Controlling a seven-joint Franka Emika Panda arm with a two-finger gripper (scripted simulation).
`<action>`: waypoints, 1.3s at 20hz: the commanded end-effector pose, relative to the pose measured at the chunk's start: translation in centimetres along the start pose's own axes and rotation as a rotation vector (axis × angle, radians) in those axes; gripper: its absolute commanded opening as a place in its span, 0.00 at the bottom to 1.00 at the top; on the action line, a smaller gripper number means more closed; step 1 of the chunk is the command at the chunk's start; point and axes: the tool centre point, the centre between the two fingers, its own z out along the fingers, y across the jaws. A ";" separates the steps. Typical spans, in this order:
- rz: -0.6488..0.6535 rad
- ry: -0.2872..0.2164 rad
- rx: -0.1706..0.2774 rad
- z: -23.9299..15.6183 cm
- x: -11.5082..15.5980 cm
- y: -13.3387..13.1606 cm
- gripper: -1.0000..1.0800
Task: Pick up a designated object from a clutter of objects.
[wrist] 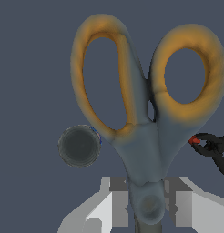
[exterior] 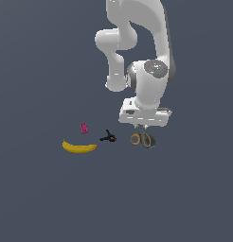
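The designated object, small scissors [exterior: 140, 139] with two orange loop handles, hangs directly under my gripper [exterior: 140, 128] at the exterior view's right end of the clutter of objects. In the wrist view the scissors [wrist: 145, 136] fill the frame, handles pointing away from the fingers. My gripper [wrist: 149, 205] is shut on the grey neck at the pivot, one finger pad [wrist: 119, 202] on each side of it. The blades are hidden between and behind the fingers.
A dark round disc [exterior: 151, 142] [wrist: 79, 145] lies right beside the scissors. The black tool with a red tip [exterior: 108, 138] [wrist: 214, 148] is toward the exterior view's left, then a yellow banana [exterior: 79, 148] and a tiny pink block [exterior: 84, 128].
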 end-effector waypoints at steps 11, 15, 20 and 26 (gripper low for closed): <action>0.000 0.000 0.000 -11.7 3.4 -3.4 0.00; 0.000 -0.001 0.000 -15.3 4.6 -4.5 0.00; 0.000 -0.001 0.000 -19.2 6.0 -5.8 0.00; 0.001 -0.001 0.000 -23.3 7.4 -7.0 0.00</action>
